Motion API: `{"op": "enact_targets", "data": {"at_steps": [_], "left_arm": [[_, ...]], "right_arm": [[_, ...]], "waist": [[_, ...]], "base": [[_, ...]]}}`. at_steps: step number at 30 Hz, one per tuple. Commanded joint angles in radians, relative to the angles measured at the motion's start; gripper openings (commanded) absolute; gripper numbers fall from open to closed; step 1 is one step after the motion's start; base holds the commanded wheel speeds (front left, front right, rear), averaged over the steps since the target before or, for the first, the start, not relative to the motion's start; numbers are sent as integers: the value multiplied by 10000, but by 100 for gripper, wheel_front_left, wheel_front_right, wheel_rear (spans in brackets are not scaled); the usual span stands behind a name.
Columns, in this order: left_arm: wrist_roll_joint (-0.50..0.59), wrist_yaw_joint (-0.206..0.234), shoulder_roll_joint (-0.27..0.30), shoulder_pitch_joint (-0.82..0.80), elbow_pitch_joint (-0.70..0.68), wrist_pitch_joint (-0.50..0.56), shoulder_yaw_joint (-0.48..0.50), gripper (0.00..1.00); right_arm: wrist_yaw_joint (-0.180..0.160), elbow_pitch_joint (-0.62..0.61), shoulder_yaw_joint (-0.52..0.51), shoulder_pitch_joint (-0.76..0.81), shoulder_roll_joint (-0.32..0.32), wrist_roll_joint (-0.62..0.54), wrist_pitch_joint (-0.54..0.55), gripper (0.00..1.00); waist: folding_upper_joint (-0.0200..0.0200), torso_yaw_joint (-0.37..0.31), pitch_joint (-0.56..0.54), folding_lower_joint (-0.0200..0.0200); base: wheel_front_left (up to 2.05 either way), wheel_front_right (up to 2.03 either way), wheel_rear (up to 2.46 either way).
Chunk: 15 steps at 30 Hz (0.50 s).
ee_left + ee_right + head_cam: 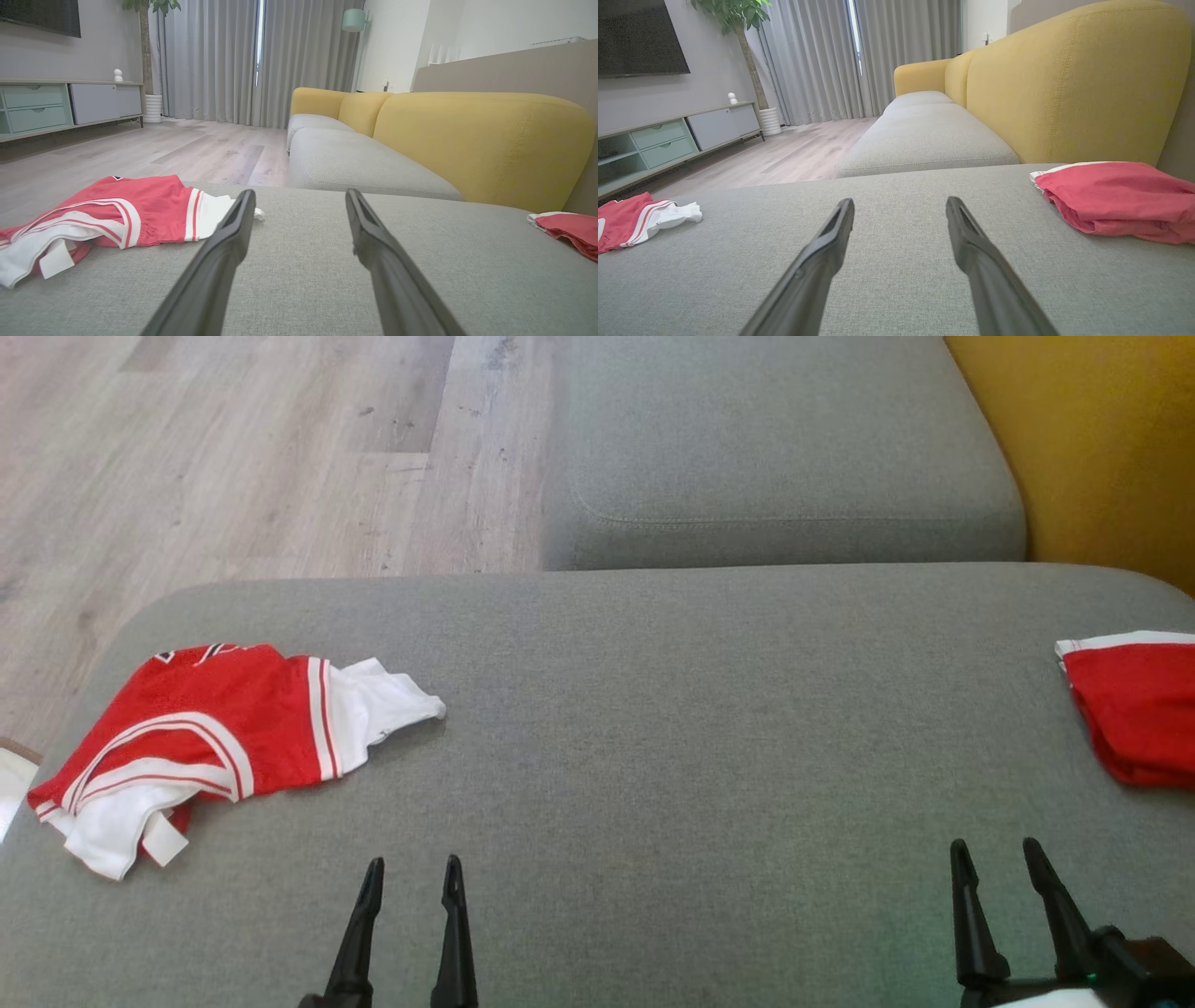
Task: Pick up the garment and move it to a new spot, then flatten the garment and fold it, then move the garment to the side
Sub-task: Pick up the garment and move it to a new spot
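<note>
Here, left tool point(414, 864) and right tool point(995, 847) wide apart, empty, clear of garment point(201, 733).

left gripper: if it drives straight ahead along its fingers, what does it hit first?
Mostly free: bare grey fabric seat cushion ahead of the open left gripper. The white end of the crumpled red-and-white mesh garment lies just off one finger's line and might get brushed; depth is unclear.

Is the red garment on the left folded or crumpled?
Crumpled: the red garment lies bunched, its white parts twisted and spilling out unevenly.
</note>
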Motion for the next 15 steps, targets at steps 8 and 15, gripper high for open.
{"op": "enact_targets", "data": {"at_steps": [8, 15], "left_arm": [[143, -70, -40, -487, -245, -51, 339, 100], [240, -96, -40, -448, -218, -51, 362, 100]], "right_arm": [[65, -421, 177, -182, -31, -185, -137, 100], [65, -444, 254, -187, -49, -243, -137, 100]], "waist": [[-1, 71, -108, 0], [-1, 33, -124, 0]], "base": [[0, 0, 0], [0, 0, 0]]}}
